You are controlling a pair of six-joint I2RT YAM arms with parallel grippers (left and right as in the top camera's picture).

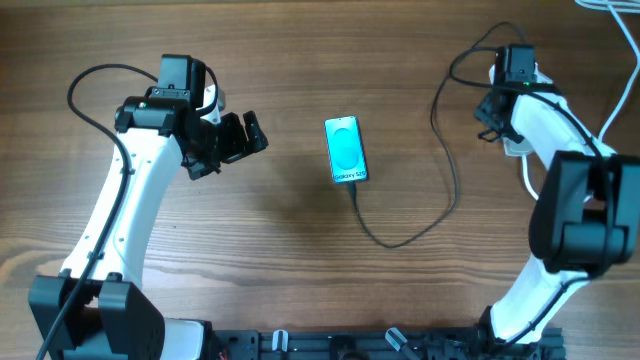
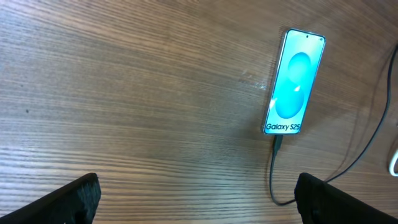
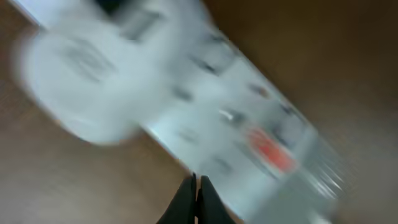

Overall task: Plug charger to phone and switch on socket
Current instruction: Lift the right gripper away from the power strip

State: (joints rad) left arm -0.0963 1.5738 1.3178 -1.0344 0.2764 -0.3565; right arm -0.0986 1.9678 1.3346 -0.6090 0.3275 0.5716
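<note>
The phone [image 1: 346, 150] lies flat mid-table, cyan screen up; it also shows in the left wrist view [image 2: 293, 83]. The charger, a thin black cable [image 1: 440, 205], runs from the phone's near end in a loop toward the right arm; its tip sits at the phone's bottom edge [image 2: 277, 142]. The white socket strip [image 3: 211, 118] fills the blurred right wrist view, its red switch [image 3: 270, 152] showing. My right gripper [image 3: 197, 182] is shut, tips at the strip's edge. My left gripper [image 2: 198, 190] is open and empty, left of the phone.
A thick white cord [image 1: 622, 60] runs off the far right corner. Dark clamps line the table's near edge [image 1: 330, 345].
</note>
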